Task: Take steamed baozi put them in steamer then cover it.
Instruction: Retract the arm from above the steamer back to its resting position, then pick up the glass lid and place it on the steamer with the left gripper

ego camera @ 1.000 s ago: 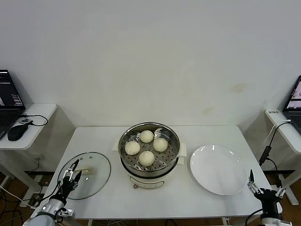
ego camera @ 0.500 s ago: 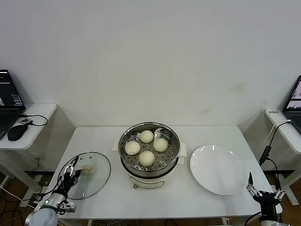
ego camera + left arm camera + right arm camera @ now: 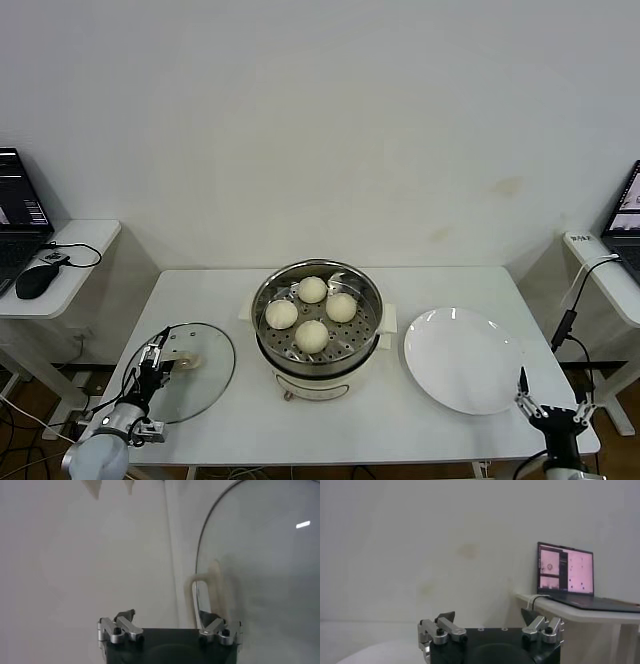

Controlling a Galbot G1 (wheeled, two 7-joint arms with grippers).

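The steamer stands mid-table with four baozi on its perforated tray, uncovered. The glass cover lies flat on the table's left part, its cream handle up. My left gripper is open above the cover, beside the handle and not holding it. In the left wrist view the gripper is open, with the cover and its handle just ahead by one fingertip. My right gripper is open and empty at the table's front right corner; the right wrist view shows the same.
A flat white plate lies right of the steamer, bare. Side desks with laptops stand at the far left and far right. A black mouse sits on the left desk. The wall is close behind the table.
My left gripper has sunk lower and shifted slightly above the cover. My right gripper has dropped lower and drifted left at the table's front right corner.
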